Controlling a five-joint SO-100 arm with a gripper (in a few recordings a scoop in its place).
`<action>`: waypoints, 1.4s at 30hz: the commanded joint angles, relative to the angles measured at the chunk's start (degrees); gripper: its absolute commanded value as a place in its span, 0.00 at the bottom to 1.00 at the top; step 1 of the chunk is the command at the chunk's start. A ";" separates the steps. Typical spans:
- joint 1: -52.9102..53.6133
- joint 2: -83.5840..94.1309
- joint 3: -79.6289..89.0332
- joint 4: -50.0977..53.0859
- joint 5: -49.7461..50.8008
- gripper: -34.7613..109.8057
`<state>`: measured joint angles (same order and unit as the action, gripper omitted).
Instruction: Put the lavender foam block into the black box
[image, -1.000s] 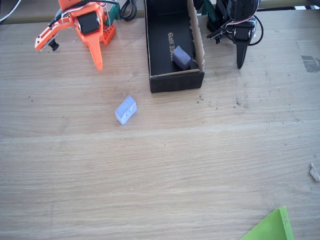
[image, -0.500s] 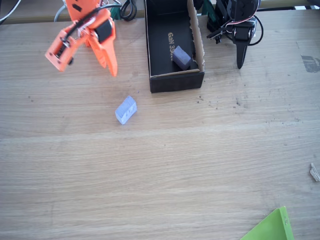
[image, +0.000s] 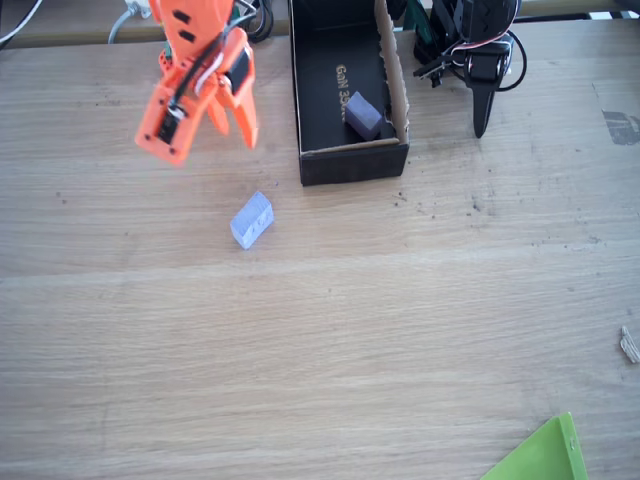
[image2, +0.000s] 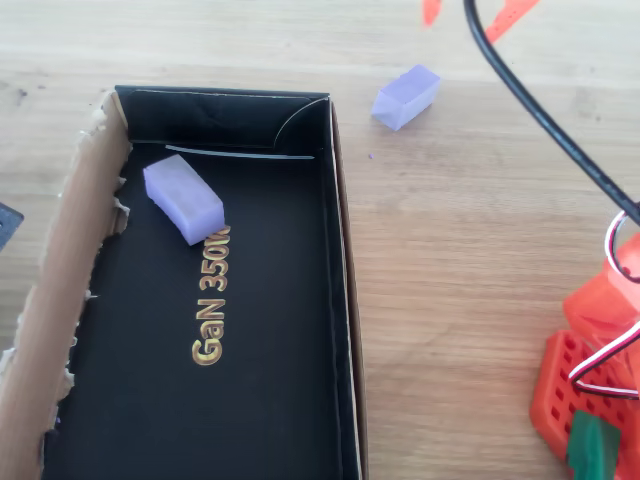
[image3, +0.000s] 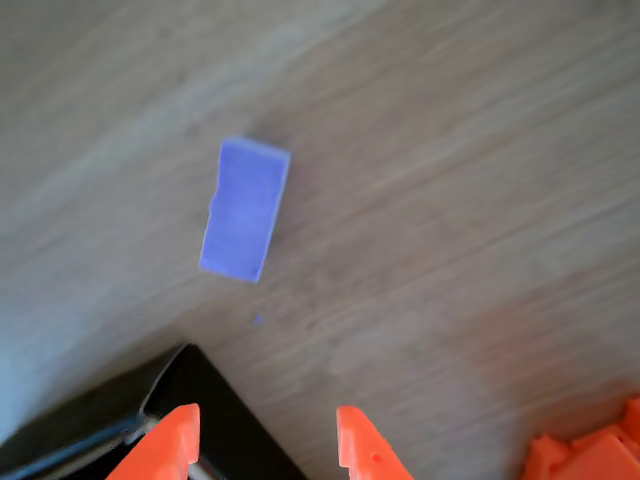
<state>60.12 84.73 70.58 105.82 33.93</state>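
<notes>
- nothing has been picked up: the lavender foam block (image: 251, 220) is seen lying on the table (image: 400, 330), near the black box (image: 345, 165), not inside.
- the gripper (image: 210, 140) is held up short of it, spread open and empty.
- grabbing and dropping are left.

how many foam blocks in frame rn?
2. The lavender foam block lies on the bare table, outside the black box. A darker purple block sits inside the box. None seem hidden.
</notes>
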 joint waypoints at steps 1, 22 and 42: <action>1.41 -0.53 -2.55 -1.23 -0.97 0.37; 1.85 -9.23 -2.55 -7.56 -2.72 0.47; 4.57 -17.23 -2.55 -15.82 -6.33 0.47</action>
<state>64.34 66.53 70.49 91.05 26.89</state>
